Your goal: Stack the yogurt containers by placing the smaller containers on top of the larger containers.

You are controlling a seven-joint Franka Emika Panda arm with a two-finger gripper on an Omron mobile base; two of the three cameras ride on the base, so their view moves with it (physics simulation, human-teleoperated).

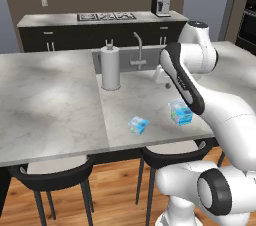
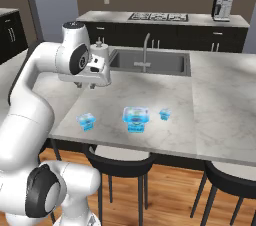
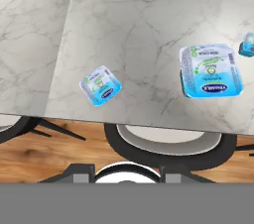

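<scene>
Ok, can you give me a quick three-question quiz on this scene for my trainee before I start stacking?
1. Yes or no: does the small yogurt pack rest on the large yogurt pack?
2. In the right base view the large yogurt pack lies: A) between the small yogurt pack and a tiny yogurt pack; B) in the sink; C) on the floor.
3. Fill in: the paper-towel roll stands beside the ___.
Key: 1 no, they lie apart on the counter; 2 A; 3 sink.
</scene>
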